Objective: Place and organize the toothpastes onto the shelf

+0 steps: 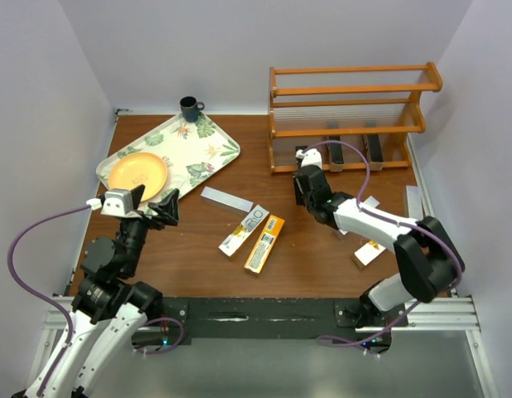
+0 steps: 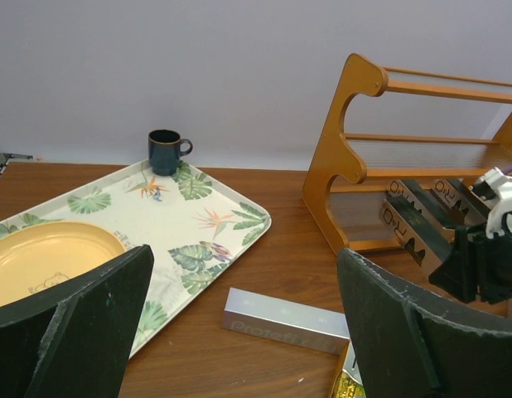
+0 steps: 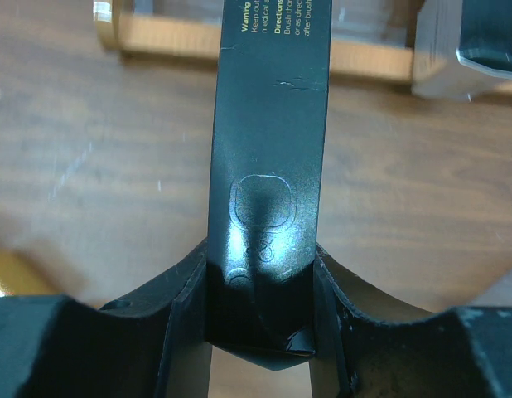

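Near me the left tool (image 1: 154,201) is hanging wide open over the desk (image 1: 181,265), holding nothing. A little further, a silver toothpaste box (image 1: 227,199) and an orange-yellow box (image 1: 264,243) are lying loose on the desk. Beyond them the right tool (image 3: 260,282) is clamping a black toothpaste box (image 3: 268,124) by its end and pointing it at the bottom tier of the shelf (image 1: 347,89), where other black boxes (image 2: 413,224) are already lying. I think the placing step is going on. Next, the box needs sliding in beside them, then releasing.
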`<state>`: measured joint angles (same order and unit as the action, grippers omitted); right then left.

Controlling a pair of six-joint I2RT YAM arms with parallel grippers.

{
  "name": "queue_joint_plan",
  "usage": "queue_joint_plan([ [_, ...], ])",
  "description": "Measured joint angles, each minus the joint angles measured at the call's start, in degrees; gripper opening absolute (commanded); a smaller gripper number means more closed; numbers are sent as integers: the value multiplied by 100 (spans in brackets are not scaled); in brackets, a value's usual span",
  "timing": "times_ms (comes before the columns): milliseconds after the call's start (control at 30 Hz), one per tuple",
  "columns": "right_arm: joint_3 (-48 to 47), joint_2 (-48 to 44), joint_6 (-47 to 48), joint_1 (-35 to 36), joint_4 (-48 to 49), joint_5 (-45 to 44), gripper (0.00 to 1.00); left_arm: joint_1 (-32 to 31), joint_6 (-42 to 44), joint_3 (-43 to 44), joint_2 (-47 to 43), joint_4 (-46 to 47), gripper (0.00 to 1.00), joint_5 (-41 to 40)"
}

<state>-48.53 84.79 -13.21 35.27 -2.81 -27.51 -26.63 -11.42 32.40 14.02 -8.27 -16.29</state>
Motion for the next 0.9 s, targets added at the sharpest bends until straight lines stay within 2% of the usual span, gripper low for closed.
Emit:
queue_joint_plan([
  [467, -1314, 1910, 50, -509, 1285, 264, 22, 0, 0, 0, 0, 0, 98, 2],
  [733, -1954, 2667, 129, -669, 1499, 470, 24, 0, 2, 0, 15, 2, 98, 7],
  [900, -2234, 2889, 127, -706, 1530, 601, 29, 0, 0, 0, 24, 2, 98, 9],
])
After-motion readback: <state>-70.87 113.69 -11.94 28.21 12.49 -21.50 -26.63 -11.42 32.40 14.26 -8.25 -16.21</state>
